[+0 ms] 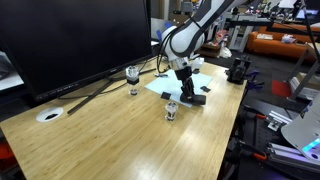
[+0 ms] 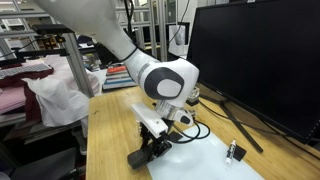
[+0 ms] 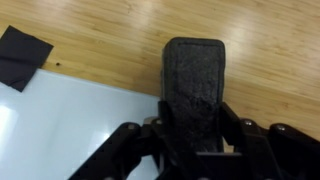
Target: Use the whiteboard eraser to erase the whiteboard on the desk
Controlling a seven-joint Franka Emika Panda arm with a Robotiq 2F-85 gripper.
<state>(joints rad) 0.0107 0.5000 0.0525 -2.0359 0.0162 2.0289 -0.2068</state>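
Note:
My gripper is shut on the whiteboard eraser, a dark oblong block that sticks out ahead of the fingers. In the wrist view the eraser lies over the wooden desk, just past the edge of the pale whiteboard. A black corner patch of the board shows at the upper left. In both exterior views the gripper is low at the whiteboard, and the eraser is down at the board's edge.
A big black monitor stands behind the board, with cables running across the desk. Two small clear glass items stand near the board. A white round disc sits in the desktop. Equipment crowds the space beyond the desk edge.

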